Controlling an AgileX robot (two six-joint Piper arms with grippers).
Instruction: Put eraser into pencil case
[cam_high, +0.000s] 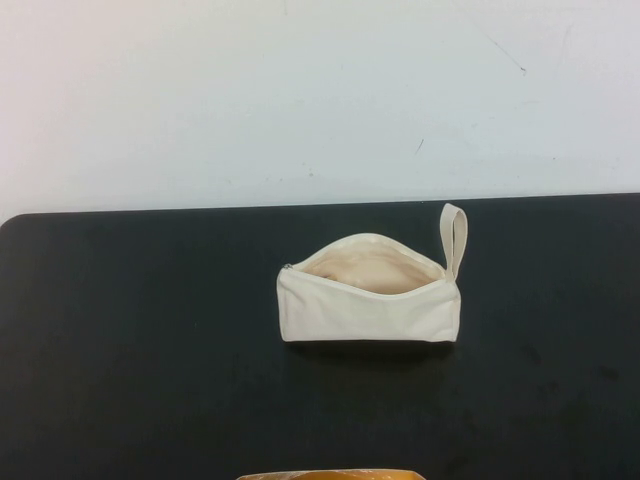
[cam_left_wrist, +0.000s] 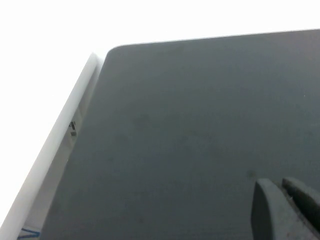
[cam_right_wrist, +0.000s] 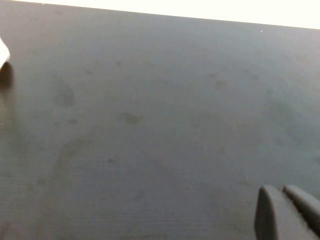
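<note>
- Pencil case (cam_high: 368, 300) lies unzipped, mouth gaping, on the black table (cam_high: 140, 350).
- Left gripper (cam_left_wrist: 286, 207) hovers above that table, fingers pressed together.
- Right gripper (cam_right_wrist: 287, 212) hovers likewise, fingers together, empty.

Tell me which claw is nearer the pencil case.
Probably right. The right claw hovers over the table with a white sliver, likely the pencil case, at its view's edge; the left claw hovers by the table's corner, no case in view.
</note>
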